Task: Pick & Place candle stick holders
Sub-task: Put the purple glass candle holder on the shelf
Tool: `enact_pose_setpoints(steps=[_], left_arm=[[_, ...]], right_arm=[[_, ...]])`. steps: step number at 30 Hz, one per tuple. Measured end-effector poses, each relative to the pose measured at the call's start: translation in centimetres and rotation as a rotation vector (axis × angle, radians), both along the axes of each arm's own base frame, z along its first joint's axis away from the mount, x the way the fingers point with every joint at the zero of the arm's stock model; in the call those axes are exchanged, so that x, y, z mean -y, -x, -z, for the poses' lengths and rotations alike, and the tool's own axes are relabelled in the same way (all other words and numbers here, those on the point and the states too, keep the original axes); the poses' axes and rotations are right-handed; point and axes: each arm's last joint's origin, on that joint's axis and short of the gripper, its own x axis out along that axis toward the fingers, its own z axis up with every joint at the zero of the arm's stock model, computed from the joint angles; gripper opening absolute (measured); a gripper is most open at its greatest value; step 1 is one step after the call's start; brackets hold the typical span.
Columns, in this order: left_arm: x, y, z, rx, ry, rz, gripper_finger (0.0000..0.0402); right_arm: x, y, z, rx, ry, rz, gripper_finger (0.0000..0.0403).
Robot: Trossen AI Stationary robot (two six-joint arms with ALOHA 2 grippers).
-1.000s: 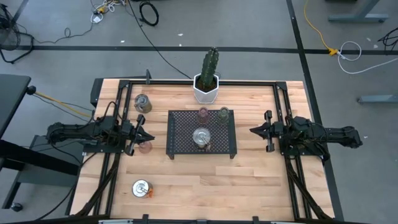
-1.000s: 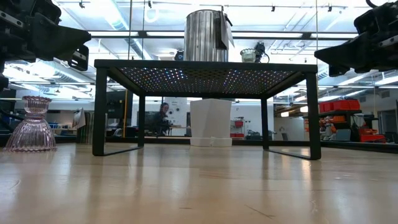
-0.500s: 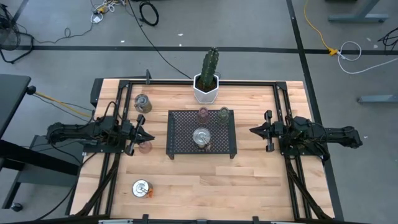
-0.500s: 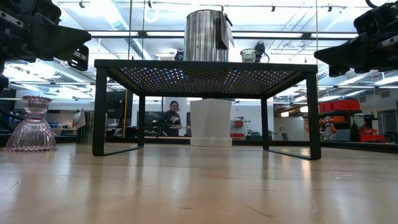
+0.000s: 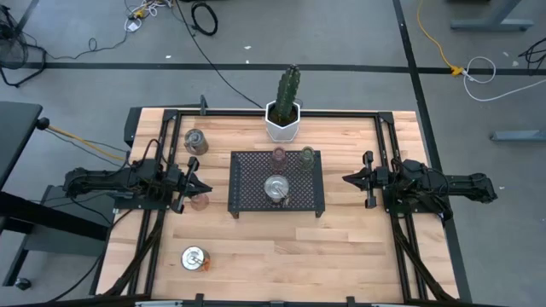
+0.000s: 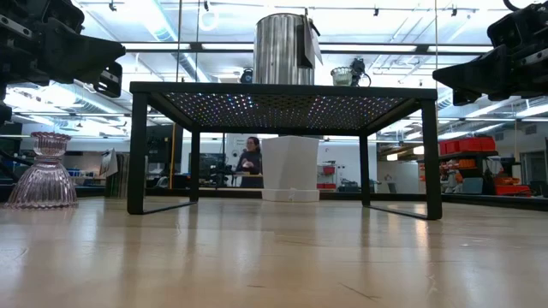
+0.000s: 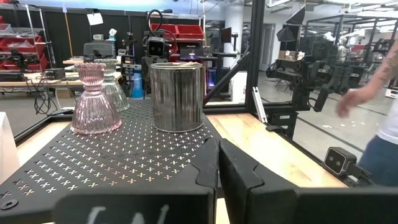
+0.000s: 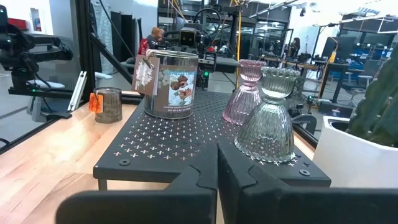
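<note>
Candle stick holders lie spread over the worktop (image 5: 281, 247) and the black mesh tray (image 5: 247, 183), and neither pincer holds any of them. The left pincer (image 5: 207, 188) hovers just left of the tray with its fingers pressed together and empty; a pinkish glass holder (image 5: 199, 201) stands on the wood right beside its tip. The right pincer (image 5: 346, 179) hovers well off the tray's right edge, fingers likewise closed on nothing. On the tray stand a silver metal holder (image 5: 275, 188) near the middle, with a second pinkish glass holder (image 5: 279, 155) and a greenish glass holder (image 5: 306, 154) side by side along the far edge. Another silver holder (image 5: 194, 140) sits on the wood at the far left, and a third silver holder (image 5: 195, 257) rests near the front left. A white hexagonal cactus pot (image 5: 282, 122) stands behind the tray.
</note>
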Motion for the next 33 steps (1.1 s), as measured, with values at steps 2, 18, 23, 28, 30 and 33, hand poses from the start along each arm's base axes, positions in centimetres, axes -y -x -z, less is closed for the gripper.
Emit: enact_pose_setpoints(steps=[2, 18, 23, 28, 30, 33], left_arm=[[0.0, 0.0, 0.0, 0.0, 0.0, 0.0, 0.0018], [-0.01, 0.0, 0.0, 0.0, -0.001, -0.003, 0.0018], [-0.01, 0.0, 0.0, 0.0, 0.0, -0.003, 0.0018], [-0.05, -0.01, 0.0, 0.005, -0.027, -0.02, 0.0018], [-0.06, -0.01, -0.01, 0.006, -0.034, -0.025, 0.0018], [-0.07, -0.01, -0.02, 0.002, -0.003, -0.023, 0.0018]], right_arm=[[0.0, 0.0, 0.0, 0.0, 0.0, 0.0, 0.0002], [0.0, 0.0, 0.0, 0.0, 0.0, 0.0, 0.0002], [0.0, 0.0, 0.0, 0.0, 0.0, 0.0, 0.0002], [0.0, 0.0, 0.0, 0.0, 0.0, 0.0, 0.0002], [0.0, 0.0, 0.0, 0.0, 0.0, 0.0, 0.0002], [0.0, 0.0, 0.0, 0.0, 0.0, 0.0, 0.0002]])
